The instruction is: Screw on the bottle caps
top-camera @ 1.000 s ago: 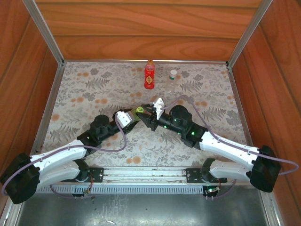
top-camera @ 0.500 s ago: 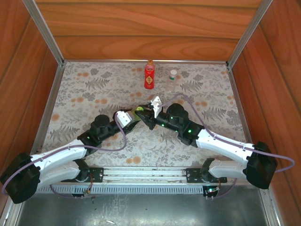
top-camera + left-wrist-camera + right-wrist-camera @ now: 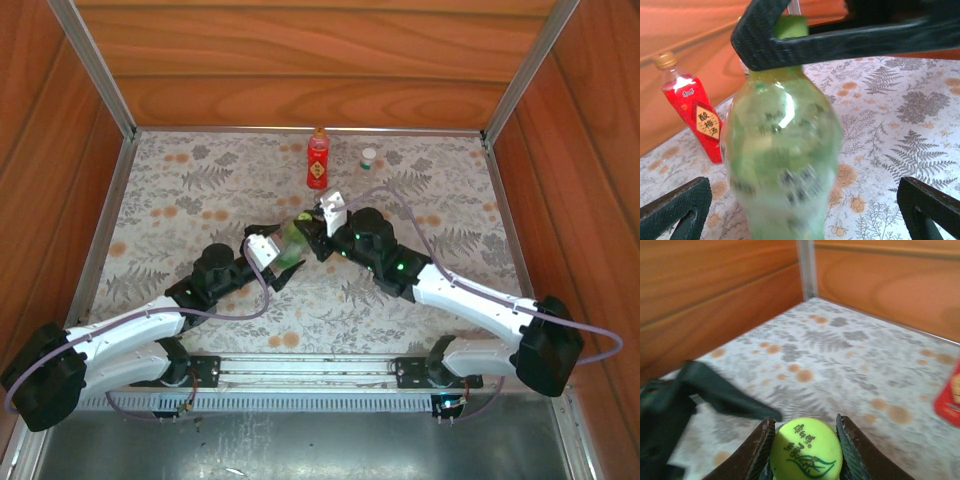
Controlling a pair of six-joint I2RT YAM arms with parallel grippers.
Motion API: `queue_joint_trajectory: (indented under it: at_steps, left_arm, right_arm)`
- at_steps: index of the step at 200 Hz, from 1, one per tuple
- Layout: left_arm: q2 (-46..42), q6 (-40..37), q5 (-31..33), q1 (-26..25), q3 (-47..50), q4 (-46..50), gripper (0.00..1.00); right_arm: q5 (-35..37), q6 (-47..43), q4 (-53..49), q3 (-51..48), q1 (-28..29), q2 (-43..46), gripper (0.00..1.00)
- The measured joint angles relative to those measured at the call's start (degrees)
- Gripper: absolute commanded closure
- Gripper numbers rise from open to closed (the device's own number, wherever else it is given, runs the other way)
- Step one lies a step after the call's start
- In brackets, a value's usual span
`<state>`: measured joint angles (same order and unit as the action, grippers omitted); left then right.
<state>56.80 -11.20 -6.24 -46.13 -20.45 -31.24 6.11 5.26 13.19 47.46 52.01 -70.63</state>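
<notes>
Two arms meet at mid-table over the floral cloth (image 3: 180,200). Between them is the green bottle (image 3: 782,160), blurred in the left wrist view, its label unreadable.

Left gripper (image 3: 805,205): claw spread wide. Its fingertips (image 3: 675,207) stand far out on either side of the bottle's lower body, with cloth visible in the gaps and neither tip touching the plastic.

Right gripper (image 3: 806,440): claw pinching the green cap (image 3: 806,447). Both fingers (image 3: 760,450) press the cap's rim from opposite sides. The cap's top faces the right wrist camera, with dark printed characters and a leaf mark on it. In the left wrist view one of those dark fingers crosses the top of the bottle, and the cap sits at the bottle's neck; I cannot tell whether the thread is engaged.

In the overhead view the green bottle slants, cap end toward the right arm. I cannot tell whether its base rests on the cloth.

Red bottle (image 3: 318,165): upright near the far wall, just left of centre, well apart from both grippers, with a yellow diamond label and the orange cap (image 3: 319,131) on top.

Clear bottle (image 3: 369,159): just to the right of the red one, near the back edge, with the white cap (image 3: 369,153) on it. It is too small to judge how tight.

Wooden walls (image 3: 300,60) enclose three sides.
</notes>
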Motion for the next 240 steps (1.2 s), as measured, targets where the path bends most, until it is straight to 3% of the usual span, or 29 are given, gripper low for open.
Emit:
queue_joint_trajectory:
  at_steps: [80, 146, 159, 185, 240]
  left_arm:
    - [-0.9, 10.3, 6.3, 0.3, 0.9, -0.9, 0.00]
    - [-1.6, 13.0, 8.7, 0.4, 0.9, -2.1, 0.00]
    - [-1.4, 13.0, 8.9, 0.4, 0.9, -2.2, 0.00]
    - [-0.5, 13.0, 9.1, 0.4, 0.9, -2.2, 0.00]
    - [-0.4, 11.2, 9.6, 3.3, 0.9, -2.2, 0.00]
  right_arm:
    - [3.0, -2.8, -5.9, 14.7, -12.8, -15.5, 0.84]
    - [1.3, -6.3, -7.0, 19.9, -14.6, -22.9, 0.78]
    - [1.0, -6.7, -7.1, 20.0, -14.6, -23.0, 0.71]
    - [0.0, -7.1, -7.3, 20.0, -14.6, -23.0, 0.46]
    - [0.3, -8.8, -7.3, 17.7, -14.6, -17.0, 0.23]
